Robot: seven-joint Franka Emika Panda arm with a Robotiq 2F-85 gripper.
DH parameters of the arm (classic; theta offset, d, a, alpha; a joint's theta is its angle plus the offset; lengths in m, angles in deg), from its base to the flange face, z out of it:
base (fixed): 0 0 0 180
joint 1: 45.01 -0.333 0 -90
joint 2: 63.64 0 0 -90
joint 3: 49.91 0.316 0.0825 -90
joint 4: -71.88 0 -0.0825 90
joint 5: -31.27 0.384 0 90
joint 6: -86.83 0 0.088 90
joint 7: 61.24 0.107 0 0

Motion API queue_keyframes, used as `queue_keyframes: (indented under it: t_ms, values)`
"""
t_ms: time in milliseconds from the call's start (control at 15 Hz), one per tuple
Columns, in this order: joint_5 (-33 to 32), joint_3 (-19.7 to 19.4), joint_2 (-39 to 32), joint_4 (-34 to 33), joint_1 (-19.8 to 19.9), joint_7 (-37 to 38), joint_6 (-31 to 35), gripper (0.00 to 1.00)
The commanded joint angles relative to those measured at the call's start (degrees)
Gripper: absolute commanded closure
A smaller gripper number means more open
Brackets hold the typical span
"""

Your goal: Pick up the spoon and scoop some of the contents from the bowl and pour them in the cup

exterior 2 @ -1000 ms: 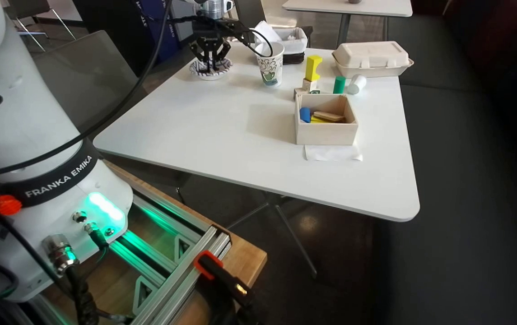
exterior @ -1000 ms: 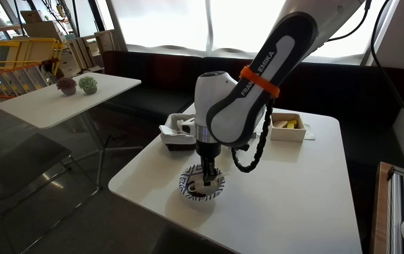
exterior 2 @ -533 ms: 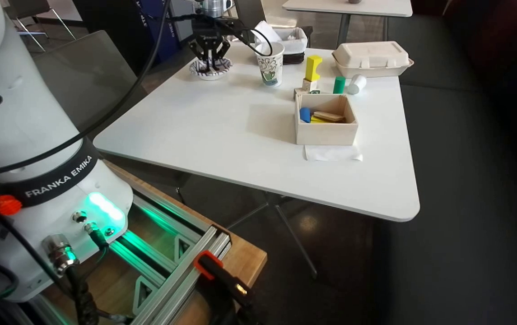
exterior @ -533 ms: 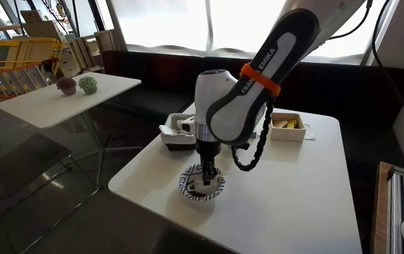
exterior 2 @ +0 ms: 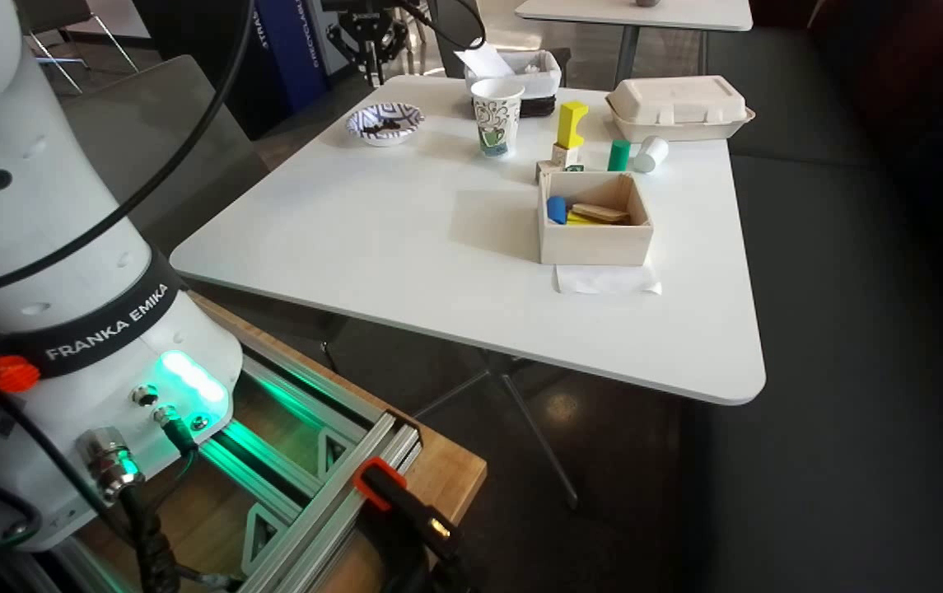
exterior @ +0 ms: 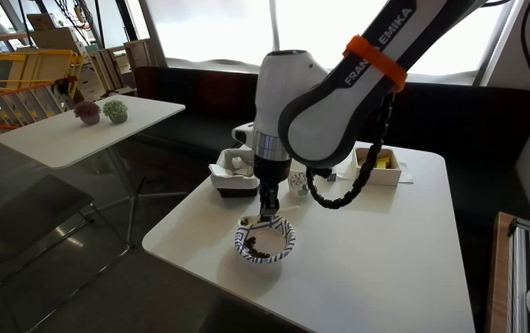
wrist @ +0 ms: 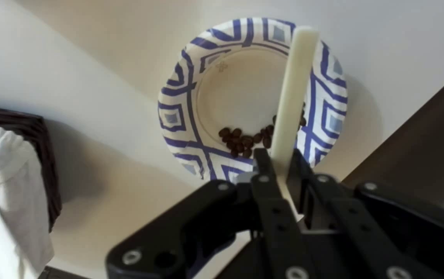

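Note:
My gripper is shut on the spoon, whose pale handle runs between the fingertips. In an exterior view the gripper hangs above the far rim of the bowl, with the spoon lying roughly level. A few dark bits show in the spoon's scoop, left of the fingers there. Below, the blue-and-white patterned bowl rests on the table with the contents, dark brown beans, gathered along one side. The cup, a printed paper one, stands upright near the bowl; the arm's cable partly covers it in an exterior view.
A cloth-lined basket stands behind the cup. Beyond it are a stack with a yellow block, a green cylinder, a small white cylinder on its side, a lidded carton and a wooden box.
My gripper has risen out of the bowl, carrying the spoon up clear of it and slightly toward the far rim. The bowl and cup have stayed in place.

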Motion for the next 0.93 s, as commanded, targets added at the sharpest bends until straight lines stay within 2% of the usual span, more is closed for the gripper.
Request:
queue_keyframes:
  t_ms: [0, 133, 400, 467, 533, 867]
  values:
    - [-2.7, -4.5, 10.5, 5.4, -3.8, 9.4, -2.5, 0.96]
    - [-6.5, -7.7, 15.1, 6.6, -5.2, 16.6, -4.0, 0.96]
    - [-9.3, -11.3, 22.6, 8.3, -4.1, 26.5, -8.8, 0.96]
    - [-7.9, -12.0, 23.9, 8.7, -3.8, 27.6, -10.0, 0.96]
    - [-7.6, -11.9, 20.0, 6.0, -4.9, 23.4, -8.1, 0.85]
    - [-7.7, -13.0, 23.1, 7.6, -4.4, 25.9, -9.4, 0.85]
